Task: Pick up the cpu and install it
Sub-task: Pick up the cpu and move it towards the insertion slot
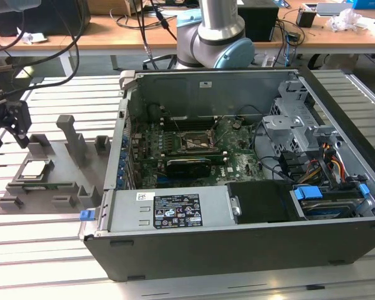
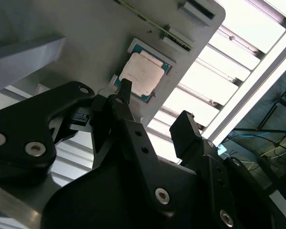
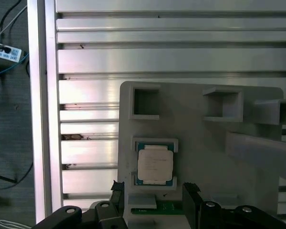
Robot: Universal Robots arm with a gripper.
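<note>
The cpu (image 1: 35, 169) is a small silver-topped square lying flat in a pocket of the grey holder tray (image 1: 57, 164) at the exterior view's left. My gripper (image 1: 14, 125) hangs above the tray, a little off from the chip. In both wrist views its black fingers stand open and apart with nothing between them: gripper (image 2: 155, 107) with the cpu (image 2: 142, 74) just beyond the fingertips, and gripper (image 3: 153, 188) near the edge of the cpu (image 3: 155, 164). The motherboard socket (image 1: 194, 142) sits inside the open computer case.
The open computer case (image 1: 237, 250) fills the middle and the exterior view's right, with cables, a drive cage and a power supply inside. Upright posts (image 1: 72, 134) rise from the tray. The slatted metal table (image 1: 44, 250) lies underneath, and the arm's base (image 1: 215, 34) stands behind the case.
</note>
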